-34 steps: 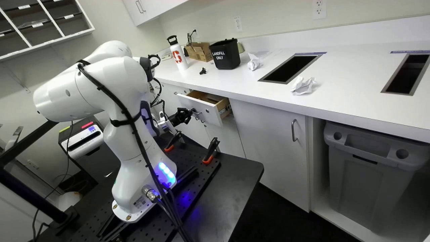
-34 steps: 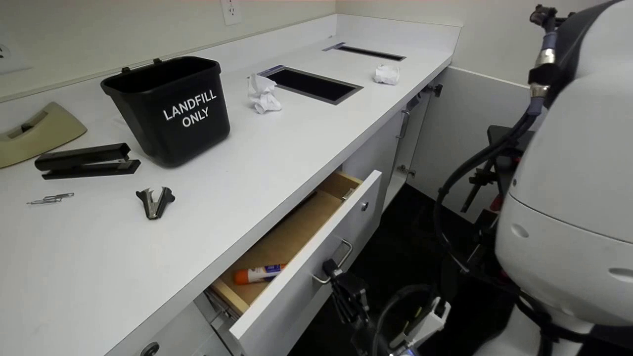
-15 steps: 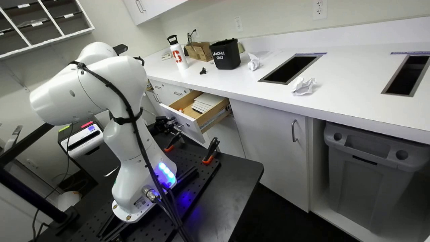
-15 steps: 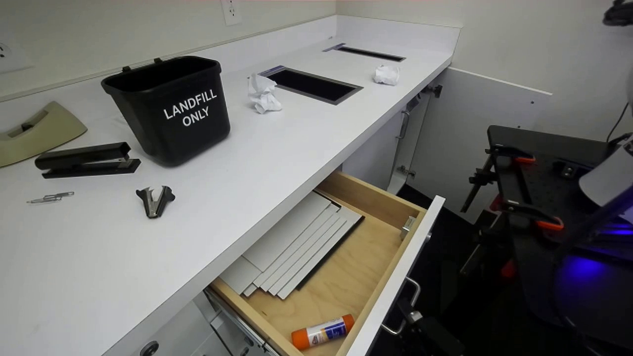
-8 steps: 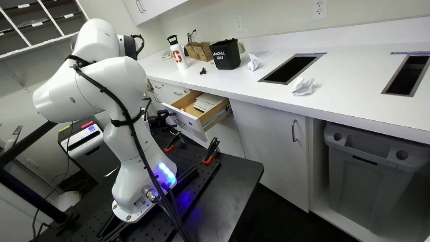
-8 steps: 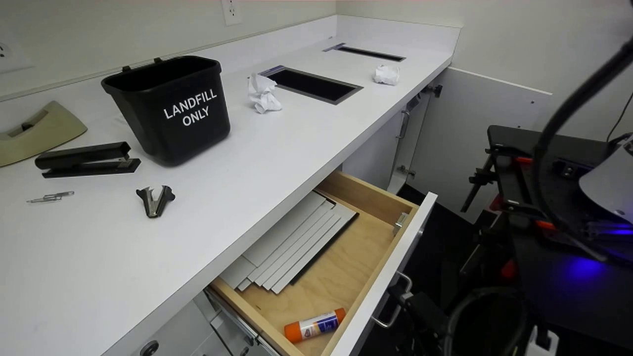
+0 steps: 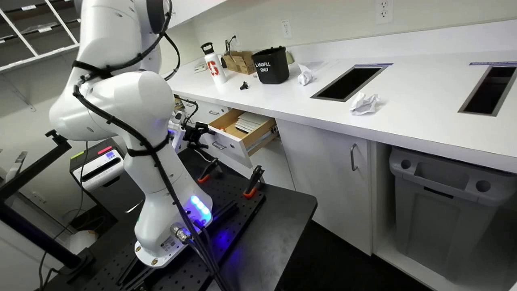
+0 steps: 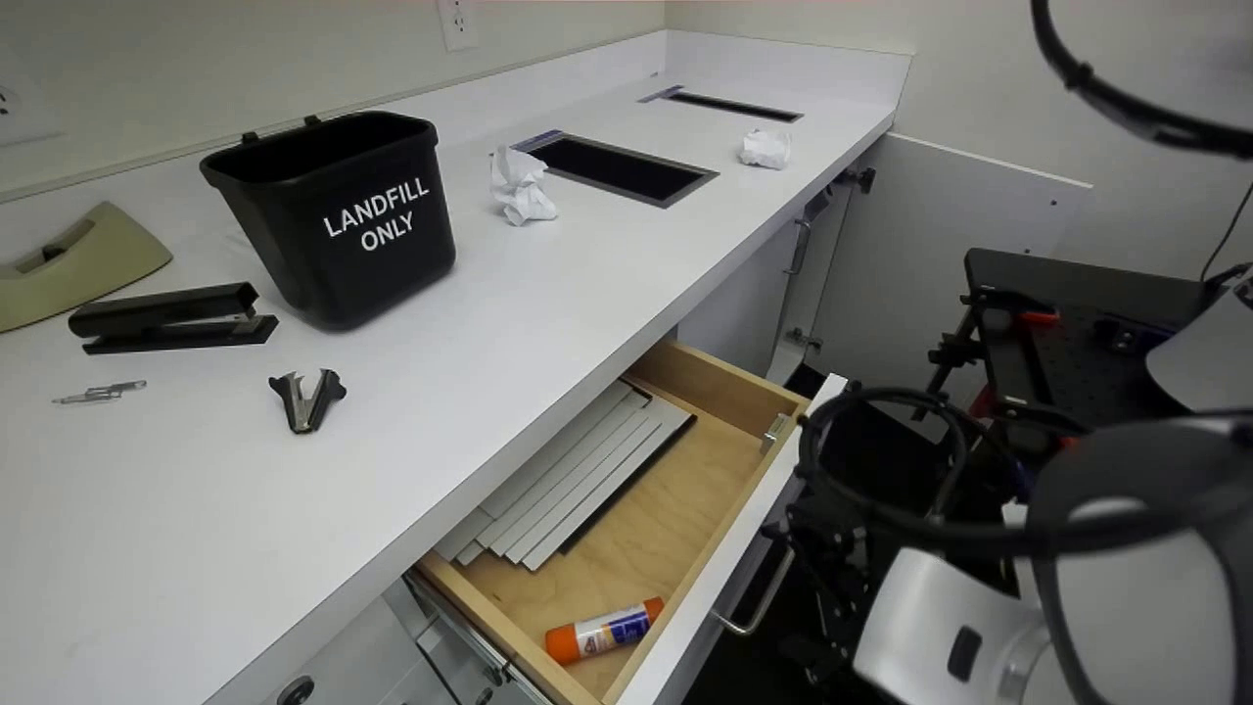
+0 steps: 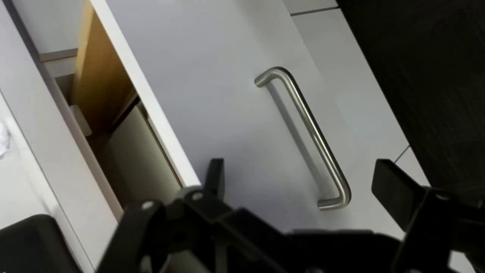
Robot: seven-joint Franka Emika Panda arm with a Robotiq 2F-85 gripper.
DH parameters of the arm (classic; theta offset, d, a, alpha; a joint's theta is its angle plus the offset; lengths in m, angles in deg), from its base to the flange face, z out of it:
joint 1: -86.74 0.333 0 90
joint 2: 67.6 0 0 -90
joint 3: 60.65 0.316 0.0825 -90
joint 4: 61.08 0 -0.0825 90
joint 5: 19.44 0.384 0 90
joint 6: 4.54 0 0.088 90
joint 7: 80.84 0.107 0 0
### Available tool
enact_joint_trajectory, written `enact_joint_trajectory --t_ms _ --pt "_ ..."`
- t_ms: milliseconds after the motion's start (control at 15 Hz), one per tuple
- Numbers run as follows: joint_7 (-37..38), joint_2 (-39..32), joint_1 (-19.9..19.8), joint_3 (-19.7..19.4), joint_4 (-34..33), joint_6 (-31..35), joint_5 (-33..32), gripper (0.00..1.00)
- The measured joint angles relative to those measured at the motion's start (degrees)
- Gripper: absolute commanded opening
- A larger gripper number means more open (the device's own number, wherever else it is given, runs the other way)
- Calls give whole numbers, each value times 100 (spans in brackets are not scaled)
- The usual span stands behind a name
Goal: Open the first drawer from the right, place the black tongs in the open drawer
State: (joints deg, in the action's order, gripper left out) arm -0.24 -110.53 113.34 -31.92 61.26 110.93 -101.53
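Black bin [image 8: 338,230]: lettered LANDFILL ONLY in white, on the counter [image 8: 440,372].
Bottle [image 7: 217,68]: white, marked with a red S.
First drawer from the right [image 8: 666,499]: pulled out; its front runs off the bottom of an exterior view.
Glue stick [image 8: 604,632]: inside that drawer, label print too small to read.
Black tongs [image 8: 306,406]: small pincer with metal prongs, on the counter near the stapler [image 8: 171,318].
Gripper [image 9: 301,174]: fingers spread wide, clear of the handle [image 9: 313,125].
Dark shape [image 9: 34,246]: cut off in the wrist view's lower left corner; cannot tell what.
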Motion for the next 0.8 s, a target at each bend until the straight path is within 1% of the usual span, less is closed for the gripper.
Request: enact_joint_trajectory --t_ms 133,267,400,533,600,800 --pt "0 561 -322 56 534 636 15 100" --pt "0 1130 -535 63 999 1160 73 100" --pt "2 1693 -666 59 1392 1600 164 100" --pt "39 2226 -716 12 1693 1927 269 100" --pt "45 2372 -686 -29 1749 1958 272 100" --pt "45 2297 -600 -101 1728 1958 272 100"
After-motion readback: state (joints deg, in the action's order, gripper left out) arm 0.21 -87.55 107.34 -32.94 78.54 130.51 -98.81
